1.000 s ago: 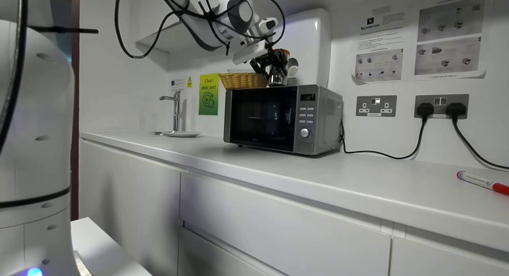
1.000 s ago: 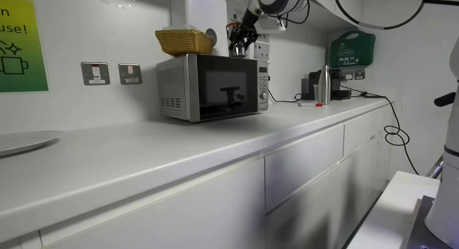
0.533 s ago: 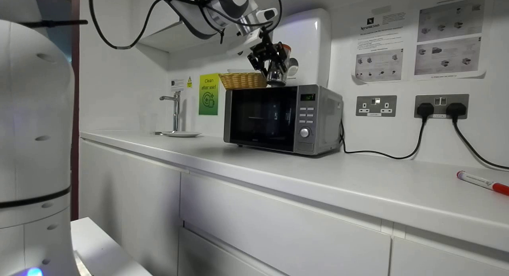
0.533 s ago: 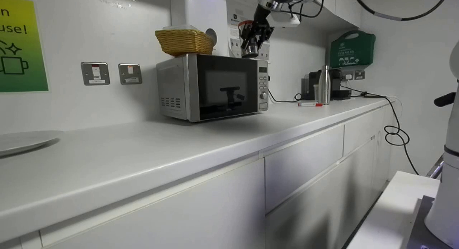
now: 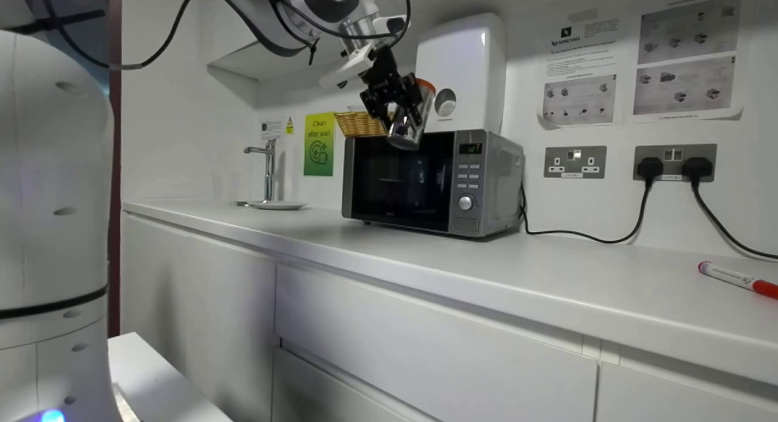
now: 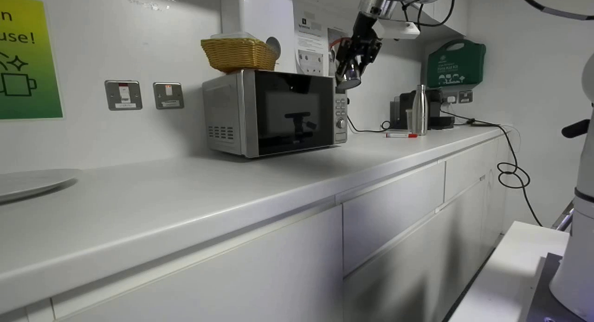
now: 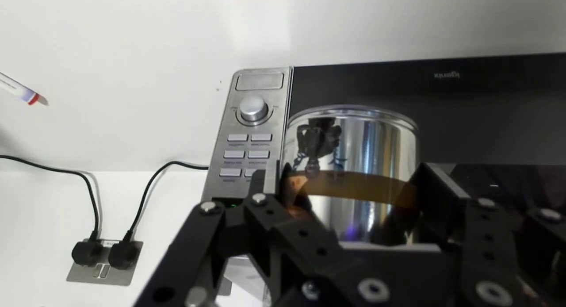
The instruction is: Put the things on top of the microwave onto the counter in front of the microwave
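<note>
One orange-topped jar (image 5: pixel 405 134) hung tilted at upper centre in an exterior view, clamped between both sides of the end effector (image 5: pixel 402 119); left of it, the wicker basket (image 5: pixel 360 124) sat atop the microwave (image 5: pixel 404 182).

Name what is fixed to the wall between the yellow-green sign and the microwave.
Two metal switch plates, side by side. They show between the sign and the microwave in an exterior view.
</note>
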`<act>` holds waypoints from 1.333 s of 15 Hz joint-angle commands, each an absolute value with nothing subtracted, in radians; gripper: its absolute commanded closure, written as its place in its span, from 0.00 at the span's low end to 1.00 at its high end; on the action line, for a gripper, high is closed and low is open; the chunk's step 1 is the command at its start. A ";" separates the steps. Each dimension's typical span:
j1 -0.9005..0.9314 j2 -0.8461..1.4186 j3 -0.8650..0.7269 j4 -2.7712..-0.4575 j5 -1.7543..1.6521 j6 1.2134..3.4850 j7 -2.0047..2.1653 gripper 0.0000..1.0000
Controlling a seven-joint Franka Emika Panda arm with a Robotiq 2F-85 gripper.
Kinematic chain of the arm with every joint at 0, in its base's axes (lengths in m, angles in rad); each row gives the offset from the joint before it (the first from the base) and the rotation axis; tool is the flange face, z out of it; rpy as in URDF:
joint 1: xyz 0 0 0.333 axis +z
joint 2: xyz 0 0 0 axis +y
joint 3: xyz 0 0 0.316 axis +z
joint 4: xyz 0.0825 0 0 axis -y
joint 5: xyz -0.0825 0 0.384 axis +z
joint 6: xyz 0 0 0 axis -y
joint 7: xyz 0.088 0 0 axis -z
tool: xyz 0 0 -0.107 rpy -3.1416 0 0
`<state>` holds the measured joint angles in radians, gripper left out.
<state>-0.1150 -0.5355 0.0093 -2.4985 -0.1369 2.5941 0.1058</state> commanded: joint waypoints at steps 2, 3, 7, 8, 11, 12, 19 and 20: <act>-0.129 -0.651 0.018 -2.633 -0.138 2.582 0.123 0.46; -0.130 -0.667 0.020 -2.668 -0.136 2.599 0.128 0.46; -0.124 -0.717 0.015 -2.799 -0.110 2.703 0.147 0.46; -0.124 -0.726 0.014 -2.825 -0.104 2.728 0.148 0.46; -0.154 -0.692 0.037 -2.806 -0.122 2.794 0.153 0.46; -0.163 -0.692 0.041 -2.804 -0.125 2.804 0.153 0.46; -0.279 -0.679 0.058 -2.799 -0.181 2.763 0.123 0.46; -0.292 -0.675 0.061 -2.799 -0.187 2.744 0.125 0.46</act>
<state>-0.2507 -0.6864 0.0473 -2.8011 -0.1604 2.7843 0.1338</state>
